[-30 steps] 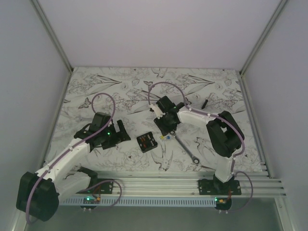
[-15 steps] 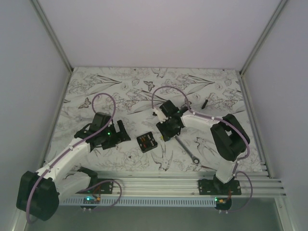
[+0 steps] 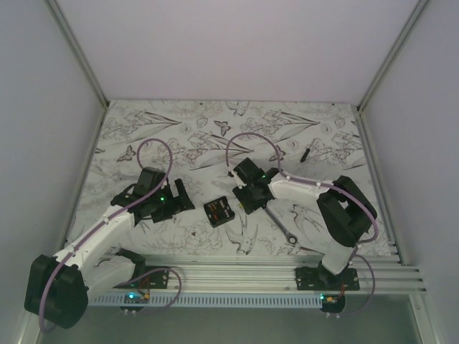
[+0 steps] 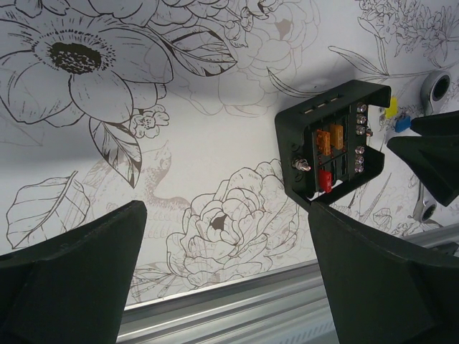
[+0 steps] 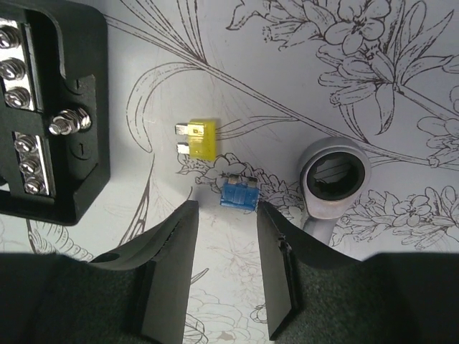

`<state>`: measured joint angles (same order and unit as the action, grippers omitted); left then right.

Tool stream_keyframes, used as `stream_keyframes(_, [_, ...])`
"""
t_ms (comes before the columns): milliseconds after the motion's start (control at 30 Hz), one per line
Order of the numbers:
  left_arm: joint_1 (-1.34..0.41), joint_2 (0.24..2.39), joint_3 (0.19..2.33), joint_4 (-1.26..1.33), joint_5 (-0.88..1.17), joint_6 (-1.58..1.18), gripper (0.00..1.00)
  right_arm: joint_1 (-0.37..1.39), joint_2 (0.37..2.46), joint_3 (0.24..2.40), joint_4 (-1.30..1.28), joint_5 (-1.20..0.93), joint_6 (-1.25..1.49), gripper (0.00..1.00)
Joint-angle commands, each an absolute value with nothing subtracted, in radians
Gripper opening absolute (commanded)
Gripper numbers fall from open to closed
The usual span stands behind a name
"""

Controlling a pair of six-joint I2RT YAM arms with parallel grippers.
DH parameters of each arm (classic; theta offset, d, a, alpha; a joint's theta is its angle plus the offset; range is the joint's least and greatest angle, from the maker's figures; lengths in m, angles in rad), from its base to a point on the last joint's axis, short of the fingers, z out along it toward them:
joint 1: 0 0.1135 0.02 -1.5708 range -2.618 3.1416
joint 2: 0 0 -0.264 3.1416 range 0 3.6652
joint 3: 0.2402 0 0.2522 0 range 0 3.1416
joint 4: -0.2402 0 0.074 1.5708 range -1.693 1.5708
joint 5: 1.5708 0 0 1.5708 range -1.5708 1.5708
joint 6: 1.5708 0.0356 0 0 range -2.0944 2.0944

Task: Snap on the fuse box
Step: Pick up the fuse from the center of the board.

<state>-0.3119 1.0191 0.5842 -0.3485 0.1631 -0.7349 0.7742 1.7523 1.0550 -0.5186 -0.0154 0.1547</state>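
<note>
The fuse box [image 3: 219,212] is a small black open square box lying between my two arms. In the left wrist view the fuse box [image 4: 333,140] shows orange and red fuses and metal screws. My left gripper [image 4: 226,236] stands wide open just left of it, holding nothing. My right gripper [image 5: 226,208] is open, low over the mat, right of the fuse box [image 5: 79,143]. A loose blue fuse [image 5: 239,193] lies just beyond its fingertips, untouched. A yellow fuse [image 5: 201,138] lies a little further off. From the top view, the right gripper [image 3: 246,203] covers both fuses.
A silver wrench [image 3: 280,222] lies right of the fuses, its ring head [image 5: 333,179] close to my right finger. A small thin black stick [image 3: 305,153] lies at the back right. The aluminium rail [image 4: 237,308] runs along the near table edge.
My right gripper has moved nearer and lower, coming down over the loose fuses beside the fuse box, with its jaws slightly wider. The left arm has not moved.
</note>
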Motion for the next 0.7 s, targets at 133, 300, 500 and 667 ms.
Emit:
stream_keyframes(133, [-0.304, 1.020, 0.583, -0.375, 0.174, -0.722, 1.00, 0.841, 1.743, 1.051, -0.474, 0.153, 0.248, 0.41])
stream_keyframes(300, [-0.304, 1.020, 0.583, -0.375, 0.175, -0.724, 1.00, 0.855, 1.743, 1.043, -0.474, 0.175, 0.264, 0.38])
stream_keyframes(500, [-0.305, 1.021, 0.583, -0.373, 0.180, -0.725, 1.00, 0.860, 1.741, 1.031, -0.474, 0.194, 0.265, 0.36])
stream_keyframes(667, [-0.304, 1.025, 0.583, -0.370, 0.189, -0.725, 1.00, 0.862, 1.755, 1.025, -0.454, 0.202, 0.249, 0.37])
